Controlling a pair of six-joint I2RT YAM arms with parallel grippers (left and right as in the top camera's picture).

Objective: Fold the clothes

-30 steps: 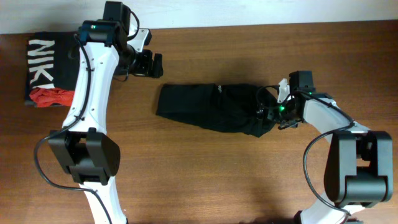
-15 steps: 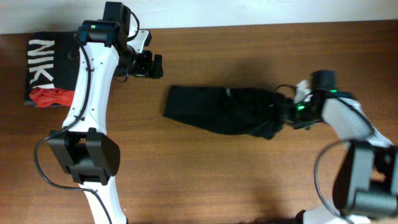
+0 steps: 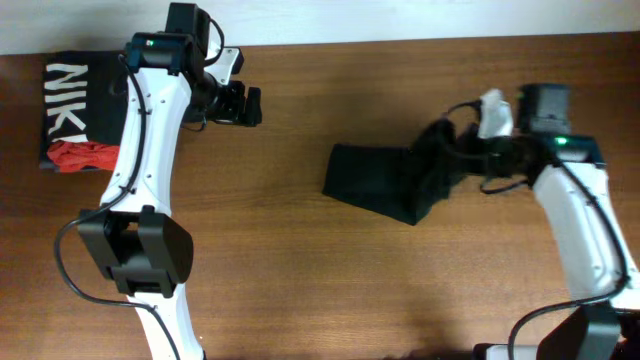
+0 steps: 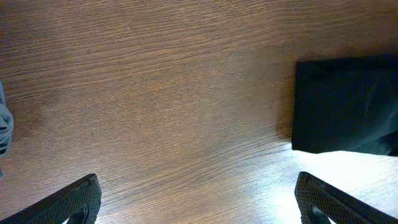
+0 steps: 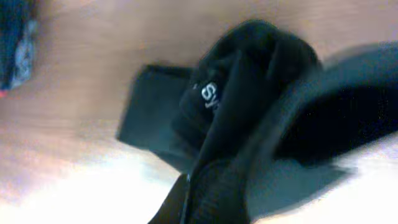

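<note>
The clothes (image 3: 378, 182), a plain black garment, lie bunched right of the table's middle, squared end to the left. My right gripper (image 3: 452, 160) is shut on their raised right end. The right wrist view is blurred: black fabric (image 5: 249, 93) with a small white logo (image 5: 210, 94) bulges just ahead of the gripper (image 5: 214, 186), which is shut on it. My left gripper (image 3: 247, 104) hangs open and empty near the far left, well apart from the garment. In the left wrist view its fingertips (image 4: 74, 200) frame bare wood, and the clothes' squared end (image 4: 348, 102) shows at the right.
A folded black shirt with white NIKE letters (image 3: 68, 92) lies at the far left corner, a small red garment (image 3: 85, 155) on its near edge. The table's far edge (image 3: 400, 40) runs just behind both arms.
The right gripper shut on the garment's right end and lifted it straight up; the cloth slid right and bunched shorter. The left arm has not moved.
</note>
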